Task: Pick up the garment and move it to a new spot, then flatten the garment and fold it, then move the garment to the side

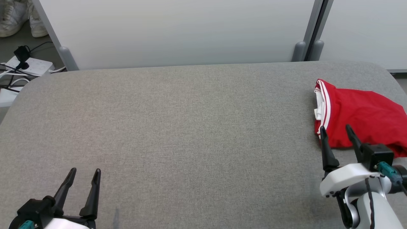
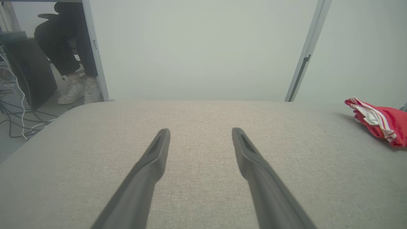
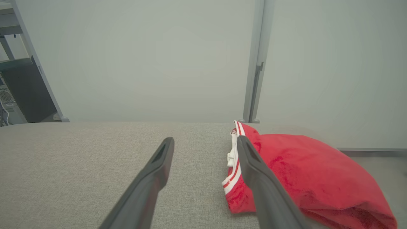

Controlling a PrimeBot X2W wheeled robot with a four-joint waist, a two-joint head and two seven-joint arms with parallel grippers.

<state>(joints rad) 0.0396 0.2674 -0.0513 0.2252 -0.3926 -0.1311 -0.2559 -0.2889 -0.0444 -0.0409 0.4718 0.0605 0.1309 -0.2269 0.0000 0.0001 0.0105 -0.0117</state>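
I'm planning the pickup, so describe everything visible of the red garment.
The red garment is soft-looking cloth with white-striped trim and white lining at its left edge. It lies folded at the right end of the grey fabric surface. The open right gripper sits at its near edge; contact is unclear.

Garment [image 1: 362, 114] on table [image 1: 190, 127], far right; partition [image 1: 178, 31] behind.

Red garment [image 1: 362, 117] with white stripes; grey table [image 1: 190, 127].
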